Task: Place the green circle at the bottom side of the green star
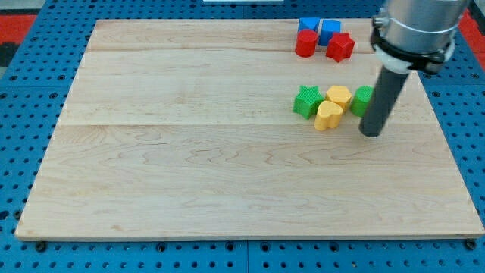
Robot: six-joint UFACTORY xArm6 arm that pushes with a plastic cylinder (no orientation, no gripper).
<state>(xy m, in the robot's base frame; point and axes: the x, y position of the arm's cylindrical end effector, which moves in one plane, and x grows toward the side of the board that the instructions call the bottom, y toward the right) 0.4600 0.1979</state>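
Observation:
The green star [307, 101] lies on the wooden board [189, 167] in the right half, near the view's top. The green circle [362, 99] lies to the star's right, partly hidden behind the rod. Between them sit a yellow hexagon [339, 95] and a yellow heart [328, 116]. My tip [371, 133] rests on the board just below and slightly right of the green circle, close to it.
Near the view's top edge stands a cluster: two blue blocks [308, 25] [330, 30], a red cylinder [305, 44] and a red star [340, 47]. The arm's grey body [417, 30] hangs over the top right corner.

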